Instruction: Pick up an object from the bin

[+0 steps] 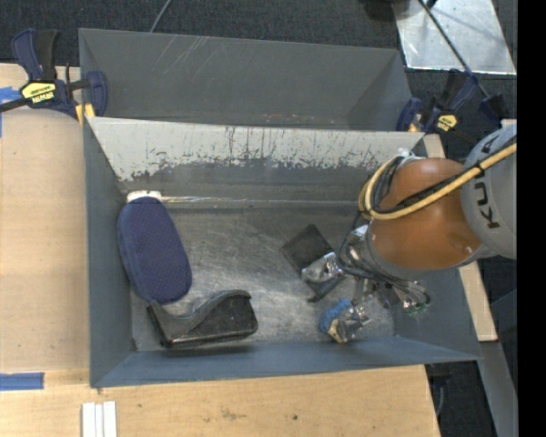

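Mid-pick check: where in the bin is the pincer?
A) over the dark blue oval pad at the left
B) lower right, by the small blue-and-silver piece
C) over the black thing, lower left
B: the pincer sits at the lower right, beside the blue-and-silver piece.

The bin [255, 153] floor lies open at centre and toward 12 o'clock. A blue pad [153, 248] blocks 9 o'clock and a black case [209, 319] blocks 7 o'clock — a dark square [307, 244] and small clutter [344, 321] crowd 4 o'clock, under the arm [428, 226].
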